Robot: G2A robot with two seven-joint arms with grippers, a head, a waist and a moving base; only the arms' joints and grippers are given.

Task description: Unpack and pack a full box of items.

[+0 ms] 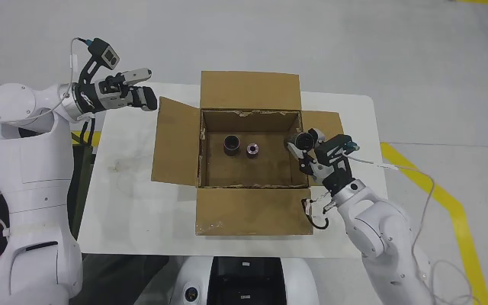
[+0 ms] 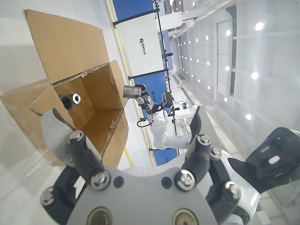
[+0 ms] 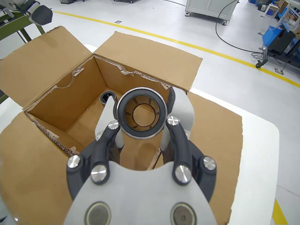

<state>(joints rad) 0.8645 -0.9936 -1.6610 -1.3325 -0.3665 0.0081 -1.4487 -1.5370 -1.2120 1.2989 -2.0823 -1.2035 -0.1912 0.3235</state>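
An open cardboard box point(image 1: 248, 200) sits mid-table with all flaps folded out. On its floor stand a dark metal cylinder point(image 1: 231, 143) and a smaller ring-shaped part point(image 1: 252, 149). My right gripper point(image 3: 141, 112) is shut on another metal cylinder point(image 3: 142, 113), a hollow sleeve with a dark rim, held above the box's right wall point(image 1: 303, 142). My left gripper point(image 2: 121, 122) hangs open with nothing between its fingers, above the table's far left corner, beside the box's left flap point(image 1: 172, 141).
The white table point(image 1: 126, 198) has bare surface left of the box and a narrow strip on the right. The box's flaps cover much of the middle. Beyond the table is open floor with yellow tape lines point(image 1: 427, 183).
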